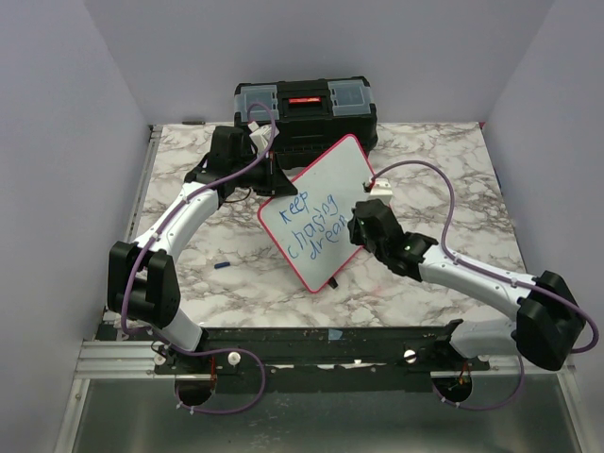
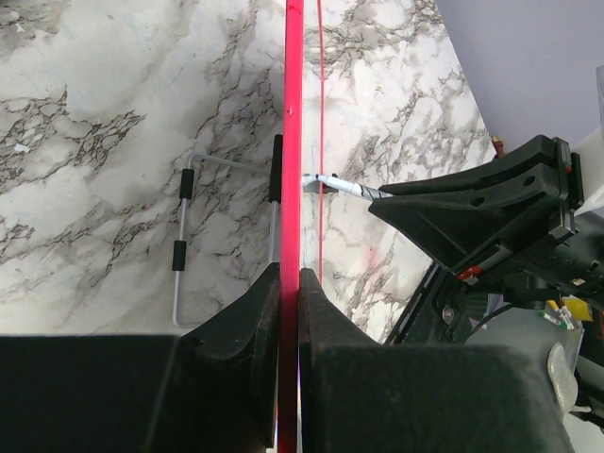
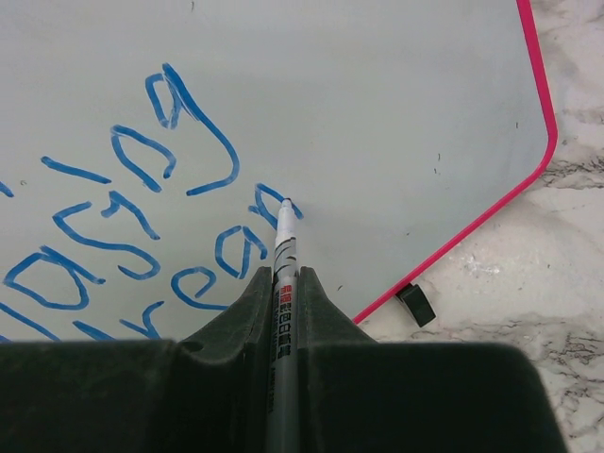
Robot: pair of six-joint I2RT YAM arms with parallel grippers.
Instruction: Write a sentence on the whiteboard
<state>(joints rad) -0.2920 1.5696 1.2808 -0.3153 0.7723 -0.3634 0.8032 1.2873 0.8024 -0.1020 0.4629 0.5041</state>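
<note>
The whiteboard, white with a thin red rim, stands tilted on the marble table. My left gripper is shut on its upper left rim; in the left wrist view that gripper pinches the red edge. The sentence is blue handwriting in slanted lines: "keep", "chasing", "drea" and one further stroke. My right gripper is shut on a grey marker. The marker's tip touches the board at the last blue stroke.
A black toolbox with clear lid compartments sits behind the board. A small blue cap lies on the table at the left. The board's wire stand and a black foot rest on the marble.
</note>
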